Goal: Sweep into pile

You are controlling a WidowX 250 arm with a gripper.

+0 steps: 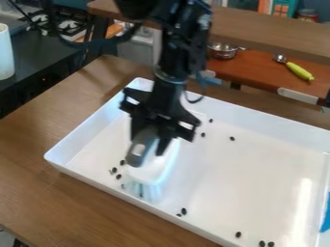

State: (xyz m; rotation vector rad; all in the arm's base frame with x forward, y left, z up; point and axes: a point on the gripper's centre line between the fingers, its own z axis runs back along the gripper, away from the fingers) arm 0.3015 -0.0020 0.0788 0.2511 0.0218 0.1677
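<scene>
My gripper (pixel 152 141) hangs over the left part of a white tray (pixel 84 140), shut on the grey handle of a brush (pixel 152 174). The brush's pale head points down, its bristles at the tray floor near the front-left wall. Dark beans (pixel 118 177) lie just left of the bristles. More beans (pixel 184 211) are to the right along the front wall, and several others (pixel 262 243) lie at the bottom edge of the view. Towards the back, a few scattered beans (pixel 232 138) rest right of the gripper.
The tray stands on a brown wooden table (pixel 38 188). Behind it are a shelf with a metal pot (pixel 223 50) and a metal scoop with a yellow-green handle (pixel 299 71). A blue object (pixel 326 214) is at the right edge. A white cylinder (pixel 5 52) stands at the upper left.
</scene>
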